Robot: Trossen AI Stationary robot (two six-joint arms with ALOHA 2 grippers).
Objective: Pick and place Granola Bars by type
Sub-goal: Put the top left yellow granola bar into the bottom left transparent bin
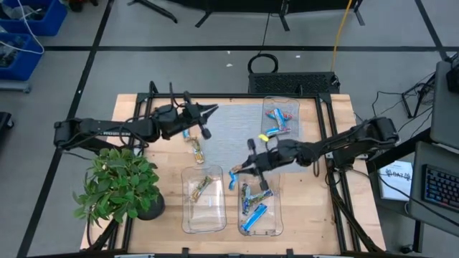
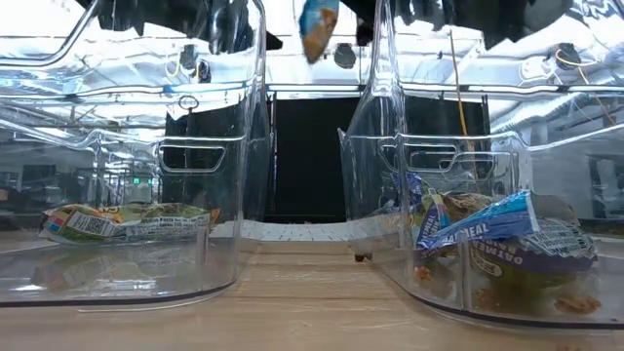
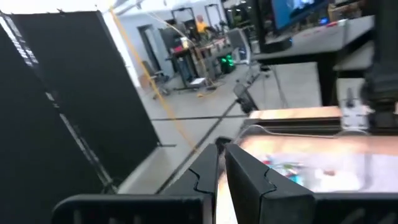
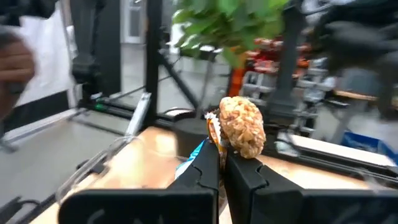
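- The right gripper (image 1: 239, 172) has its jaws shut on a blue-wrapped granola bar (image 1: 233, 177), pinched by one end so that it hangs clear above the table (image 1: 337, 215), between the near left tray (image 1: 188, 215) and the near right tray (image 1: 278, 215).
- In the low view the same bar dangles high up in the gap between the two clear trays, touching neither.
- My reading: this is the carry step for one blue bar. The near right tray already holds blue bars (image 1: 253, 216), but the near left tray looks like its home.
- The next move calls for a short shift to the left until the bar is over that tray's opening, then a release.
- The left gripper (image 1: 201, 122) sits over the far left part of the table, above a tan-gold bar (image 1: 195, 149) lying on the wood. Its jaws are nearly together and the left wrist view shows nothing between them.
- The near left tray holds one tan-gold bar (image 1: 201, 186); a far tray (image 1: 295, 130) still has unsorted bars (image 1: 280, 122).
- Writing: through the near right tray's wall a blue wrapper (image 2: 492, 222) reads partly "MEAL", likely oatmeal. The brand cannot be read.
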